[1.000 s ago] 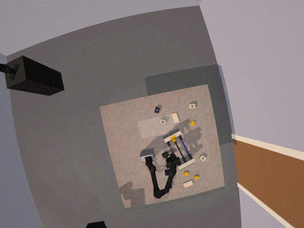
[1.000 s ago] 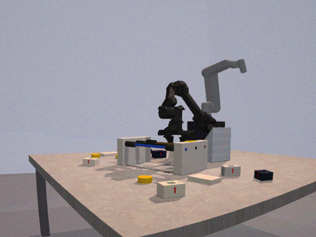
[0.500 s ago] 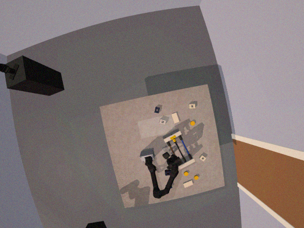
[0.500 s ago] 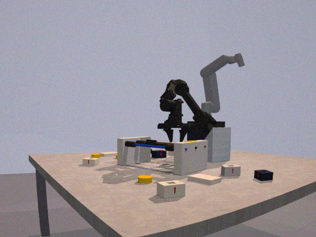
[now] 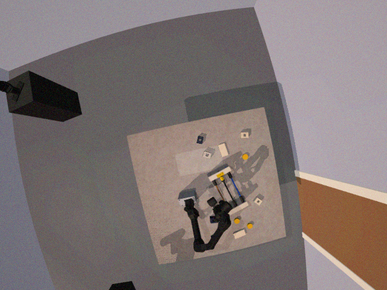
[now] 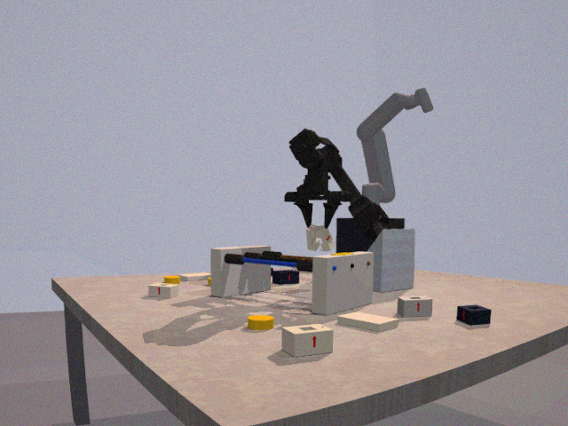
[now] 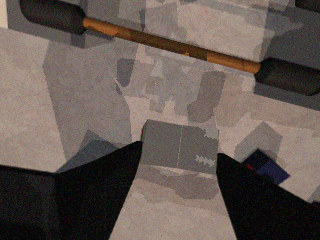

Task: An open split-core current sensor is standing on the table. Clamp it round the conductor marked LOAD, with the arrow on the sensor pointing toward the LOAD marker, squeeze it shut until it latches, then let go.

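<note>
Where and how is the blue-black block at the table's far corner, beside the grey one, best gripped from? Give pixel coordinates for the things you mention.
Probably by two opposite upright sides, coming from above: the dark block (image 5: 199, 138) (image 6: 473, 314) sits low and flat, its sides look straight, and its top faces up, uncovered.
</note>
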Robot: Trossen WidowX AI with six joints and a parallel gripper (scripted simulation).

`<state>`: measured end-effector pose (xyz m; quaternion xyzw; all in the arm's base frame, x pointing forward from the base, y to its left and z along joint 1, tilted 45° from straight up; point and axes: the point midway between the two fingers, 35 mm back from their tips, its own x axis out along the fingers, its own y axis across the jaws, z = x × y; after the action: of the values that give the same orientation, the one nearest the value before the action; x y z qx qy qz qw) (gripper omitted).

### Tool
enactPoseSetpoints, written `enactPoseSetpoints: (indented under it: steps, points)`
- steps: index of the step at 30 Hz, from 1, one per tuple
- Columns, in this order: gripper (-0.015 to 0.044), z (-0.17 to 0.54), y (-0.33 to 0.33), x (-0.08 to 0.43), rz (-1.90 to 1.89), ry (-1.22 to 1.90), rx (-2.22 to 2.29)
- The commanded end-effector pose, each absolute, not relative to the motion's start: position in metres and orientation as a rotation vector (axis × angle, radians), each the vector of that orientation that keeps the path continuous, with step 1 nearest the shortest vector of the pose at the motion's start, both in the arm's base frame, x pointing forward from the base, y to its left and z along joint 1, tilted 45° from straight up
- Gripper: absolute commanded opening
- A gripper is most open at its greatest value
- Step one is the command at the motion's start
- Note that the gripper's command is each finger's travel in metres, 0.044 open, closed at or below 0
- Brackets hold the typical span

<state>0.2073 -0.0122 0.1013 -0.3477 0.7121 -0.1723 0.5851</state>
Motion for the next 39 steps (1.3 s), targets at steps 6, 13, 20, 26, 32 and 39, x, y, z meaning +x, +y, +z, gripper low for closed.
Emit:
enactPoseSetpoints:
  steps: [6,13,20,26,32,39]
  points:
    - [0.0000,0.112,-0.004,0.211,-0.370,1.676,-0.840]
    - [0.0000,0.111,0.000,0.232,-0.195,1.734,-0.993]
    - [0.0000,0.108,0.002,0.254,-0.005,1.780,-1.149]
    - [0.0000,0.105,0.003,0.273,0.164,1.808,-1.281]
    - [0.0000,0.101,0.004,0.292,0.338,1.826,-1.410]
    - [0.0000,0.095,0.003,0.314,0.549,1.831,-1.556]
